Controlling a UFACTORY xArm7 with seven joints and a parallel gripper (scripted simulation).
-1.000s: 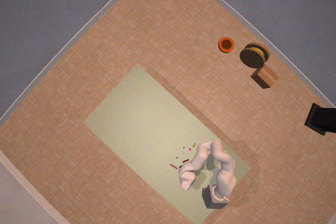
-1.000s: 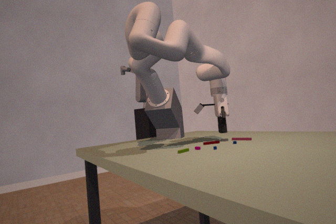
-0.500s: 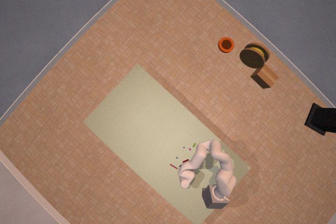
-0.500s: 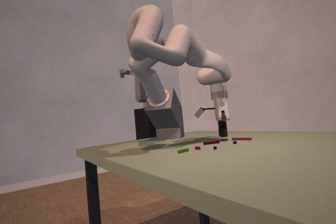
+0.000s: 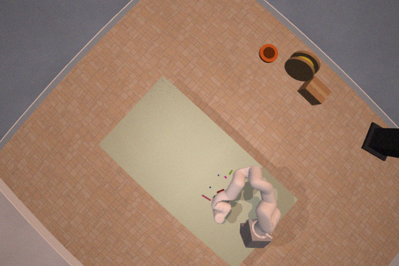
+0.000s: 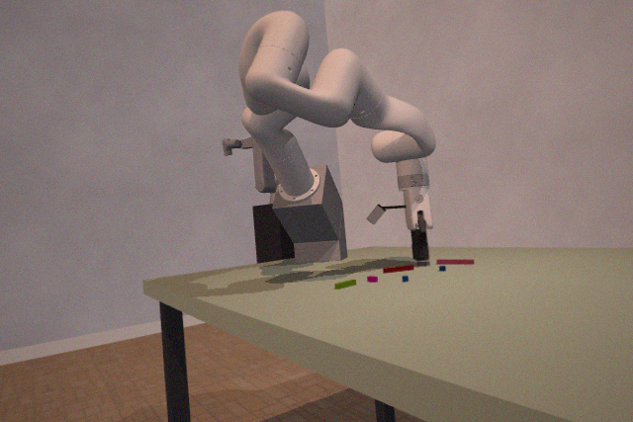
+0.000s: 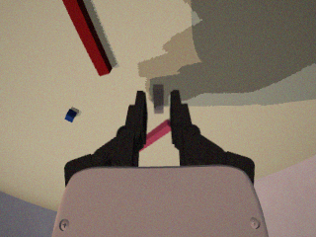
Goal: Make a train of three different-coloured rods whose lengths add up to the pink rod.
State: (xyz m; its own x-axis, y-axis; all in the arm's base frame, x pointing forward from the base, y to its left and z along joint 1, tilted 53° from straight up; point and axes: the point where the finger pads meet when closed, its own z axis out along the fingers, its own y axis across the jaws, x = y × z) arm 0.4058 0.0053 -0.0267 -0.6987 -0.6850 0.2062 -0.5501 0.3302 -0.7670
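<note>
My gripper (image 6: 420, 257) (image 7: 158, 102) points down, fingers partly open, with its tips just above the table. The grey rod (image 6: 422, 263) (image 7: 158, 105) lies flat between and below the fingertips, with space on both sides. The pink rod (image 5: 206, 197) (image 6: 455, 262) (image 7: 157, 134) lies close by, partly behind the fingers in the wrist view. The red rod (image 5: 220, 190) (image 6: 399, 269) (image 7: 89, 39) lies apart. One blue rod (image 5: 210, 187) (image 6: 442, 268) (image 7: 70, 116) lies near the pink rod; another blue rod (image 5: 218, 175) (image 6: 405, 279) lies near the magenta rod (image 5: 225, 177) (image 6: 372, 279). The lime rod (image 5: 230, 172) (image 6: 345, 285) lies beyond.
The arm and its base (image 5: 257, 235) (image 6: 312, 217) stand at one end of the table (image 5: 167, 134) (image 6: 486, 315). The arm hides part of the table in the top view, and its shadow falls beside the grey rod. An orange pot (image 5: 264, 60) stands on the floor.
</note>
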